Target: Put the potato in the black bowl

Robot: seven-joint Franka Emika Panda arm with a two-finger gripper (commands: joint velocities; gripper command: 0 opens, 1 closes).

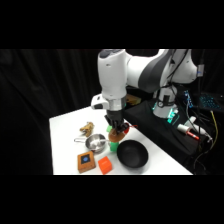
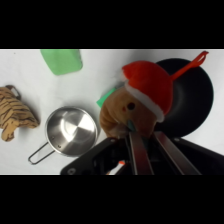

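Already lifted, by the look of it: potato (image 2: 131, 112), a rounded brown lump wearing a red cap with a white band, clamped between the fingers of gripper (image 2: 146, 137) and seemingly clear of the white table (image 1: 65, 145). Hangs near the rim of black bowl (image 2: 197, 95), overlapping that rim in the wrist view, though not yet centred over the dark inside. Same story from the side view: gripper (image 1: 117, 131) well above the table with the brown lump (image 1: 118, 135) at its tip, just beside the black bowl (image 1: 132, 154) on its far side, toward the arm. Judged about halfway: pick done, carry partly done, release still to come. Left to do: shift a little farther over the bowl's middle, lower, then open the fingers. Bowl itself empty so far as either view shows. Also near the bowl: silver pan (image 2: 71, 131) with its wire handle, beside the bowl on the side away from the arm's base; striped tiger toy (image 2: 16, 115) beyond the pan, farther again from the bowl; green block (image 2: 62, 61) well apart from the bowl past the potato; orange cube (image 1: 105, 165) just beside the bowl at the table's near edge. The small green patch under the potato is a second green block.
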